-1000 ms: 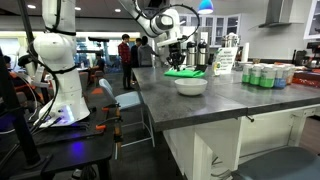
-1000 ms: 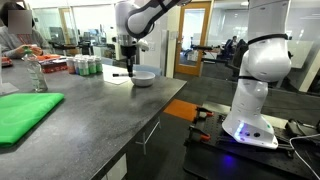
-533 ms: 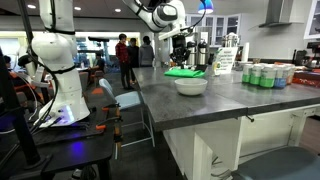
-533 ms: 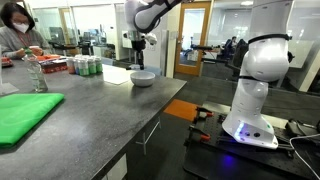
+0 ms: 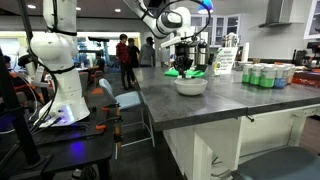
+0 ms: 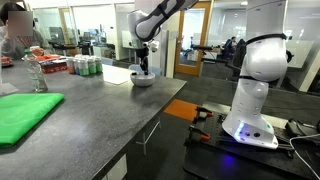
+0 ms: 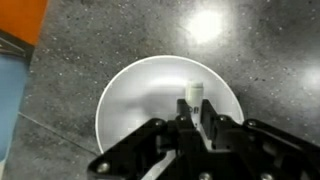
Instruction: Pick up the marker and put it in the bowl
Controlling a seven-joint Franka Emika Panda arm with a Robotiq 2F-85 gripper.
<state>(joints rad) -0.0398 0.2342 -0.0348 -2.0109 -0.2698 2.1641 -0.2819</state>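
The white bowl [image 7: 150, 100] lies right under my gripper [image 7: 194, 118] in the wrist view. It also shows on the grey counter in both exterior views [image 5: 190, 86] [image 6: 144, 79]. The gripper is shut on the marker [image 7: 191, 97], whose white capped tip sticks out between the fingers over the bowl's inside. In the exterior views the gripper [image 5: 184, 60] [image 6: 144, 63] hangs just above the bowl, with the marker barely discernible.
A flat bright-green item [image 5: 183, 72] lies behind the bowl in one exterior view and near the counter's front in the other. Cans [image 5: 265, 75] and a bottle [image 6: 38, 75] stand on the counter. My own base [image 6: 258, 90] stands off the counter.
The gripper has moved with the marker from beside the bowl to directly over it and come down closer to it.
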